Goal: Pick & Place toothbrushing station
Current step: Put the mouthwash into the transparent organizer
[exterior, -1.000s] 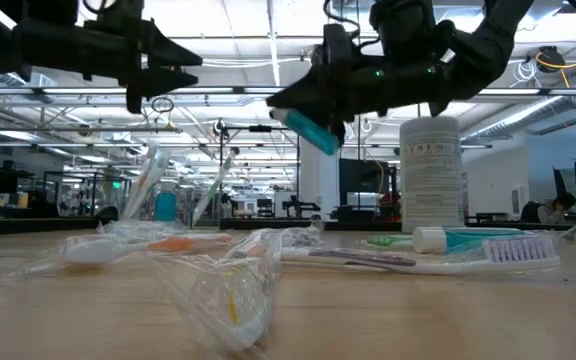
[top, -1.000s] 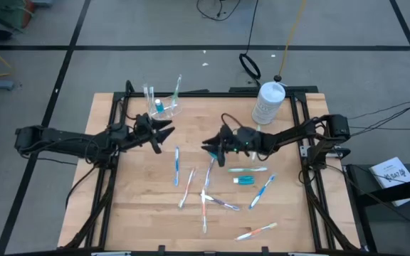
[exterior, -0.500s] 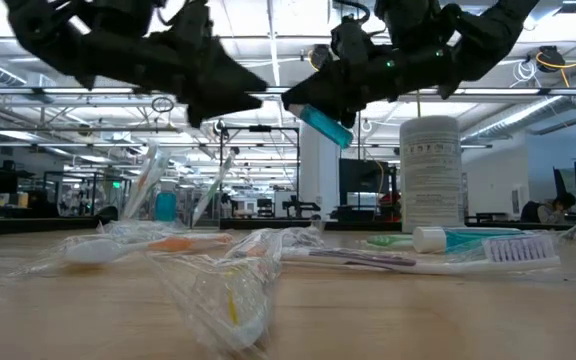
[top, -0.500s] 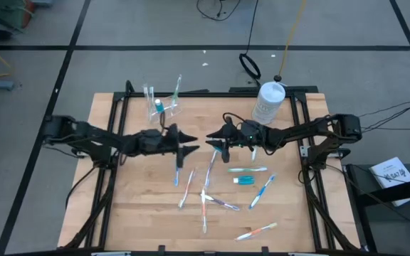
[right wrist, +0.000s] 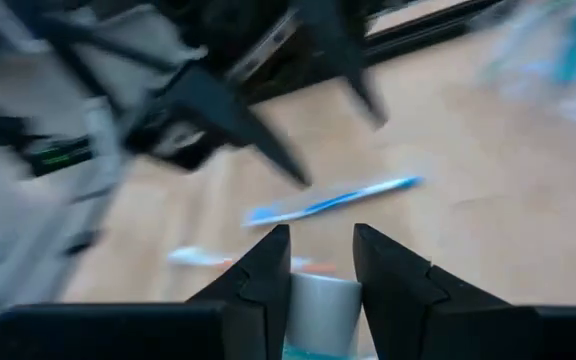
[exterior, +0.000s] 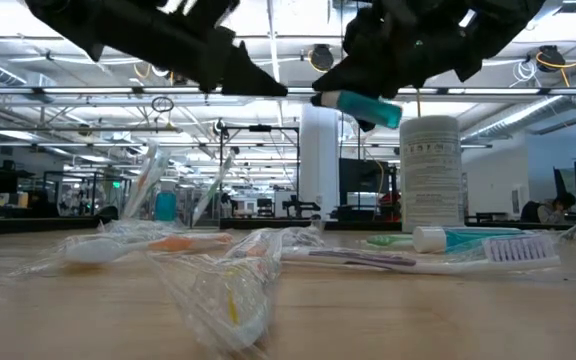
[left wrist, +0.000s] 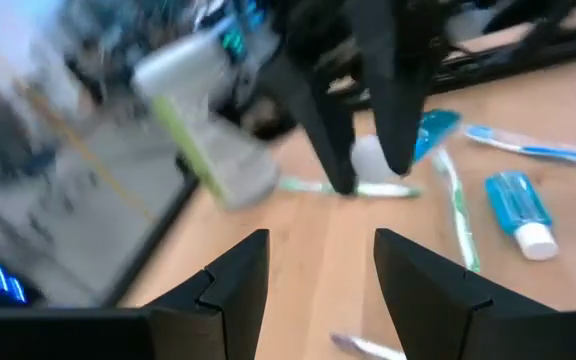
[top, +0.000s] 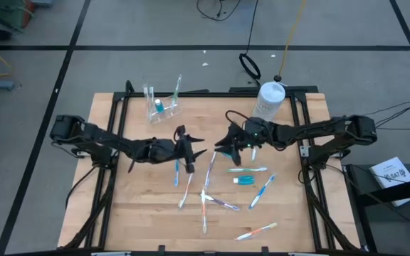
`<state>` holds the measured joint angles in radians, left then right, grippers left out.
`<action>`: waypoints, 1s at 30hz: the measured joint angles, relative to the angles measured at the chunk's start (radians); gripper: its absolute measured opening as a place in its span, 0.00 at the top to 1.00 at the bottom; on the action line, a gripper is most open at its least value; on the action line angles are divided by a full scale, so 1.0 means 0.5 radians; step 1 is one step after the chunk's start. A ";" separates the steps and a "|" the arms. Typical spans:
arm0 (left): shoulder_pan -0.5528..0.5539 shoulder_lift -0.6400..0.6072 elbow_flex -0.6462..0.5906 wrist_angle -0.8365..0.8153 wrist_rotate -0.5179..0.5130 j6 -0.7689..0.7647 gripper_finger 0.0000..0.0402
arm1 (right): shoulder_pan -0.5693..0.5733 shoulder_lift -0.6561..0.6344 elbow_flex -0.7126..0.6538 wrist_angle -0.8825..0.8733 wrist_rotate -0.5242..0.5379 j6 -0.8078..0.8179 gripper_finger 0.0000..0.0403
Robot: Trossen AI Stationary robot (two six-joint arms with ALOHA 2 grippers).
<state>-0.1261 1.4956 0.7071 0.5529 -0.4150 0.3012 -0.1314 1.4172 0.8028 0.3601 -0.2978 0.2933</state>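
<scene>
My right gripper (top: 228,142) clamps a teal toothpaste tube (exterior: 360,102) aloft mid-table, apparently for handover to my left gripper (top: 194,149), jaws spread, facing it

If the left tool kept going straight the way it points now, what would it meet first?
Probably the right tool, shut on a teal toothpaste tube: the open left tool faces it closely above the table, though relative height is unclear.

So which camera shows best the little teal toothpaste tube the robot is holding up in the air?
The low view: the short teal toothpaste tube shows side-on in the right gripper. The right wrist view shows only its white end between the fingers; the left wrist view shows a blurred bit; from above the gripper hides it.
</scene>
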 joint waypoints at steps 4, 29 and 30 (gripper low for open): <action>-0.090 0.017 0.000 0.093 0.147 0.490 0.53 | 0.008 0.038 0.000 0.108 -0.209 0.068 0.77; -0.007 0.197 0.439 -0.468 0.516 0.659 0.53 | 0.036 0.087 -0.002 0.275 -0.399 0.177 0.77; -0.006 0.216 0.439 -0.451 0.517 0.667 0.53 | 0.039 0.088 -0.002 0.274 -0.399 0.176 0.77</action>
<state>-0.1291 1.6035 0.9268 0.3276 -0.1565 0.6346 -0.1119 1.4612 0.8017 0.4969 -0.4971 0.3816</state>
